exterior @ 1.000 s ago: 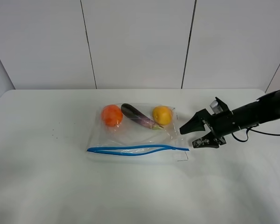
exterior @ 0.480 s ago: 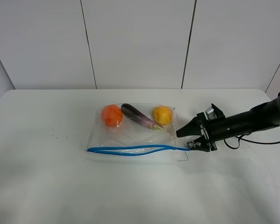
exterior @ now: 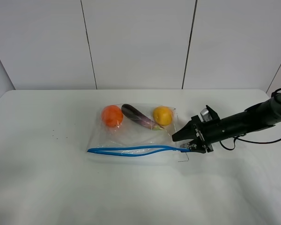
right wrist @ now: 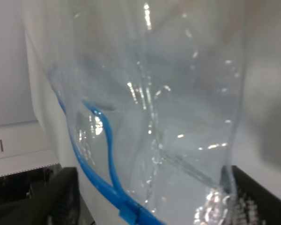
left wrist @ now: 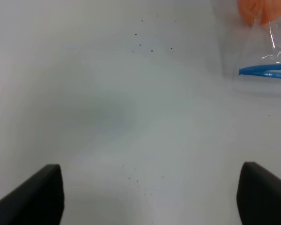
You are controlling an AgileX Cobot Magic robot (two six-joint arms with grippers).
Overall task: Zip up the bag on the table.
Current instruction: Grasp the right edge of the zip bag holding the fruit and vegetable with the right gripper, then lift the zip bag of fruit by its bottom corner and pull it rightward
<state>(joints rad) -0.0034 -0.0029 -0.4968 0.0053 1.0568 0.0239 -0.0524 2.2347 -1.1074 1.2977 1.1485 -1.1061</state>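
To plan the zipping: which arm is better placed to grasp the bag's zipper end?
The right arm: the right claw has the bag's zipper end between its open jaws. The left claw hangs open over the table, away from the bag.

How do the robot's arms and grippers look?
Right arm: a black tube, thin black cable beside it, small silver part at the wrist. Right gripper: black wedge-shaped fingers, ribbed pads. Left gripper: plain black fingers; its arm is unseen.
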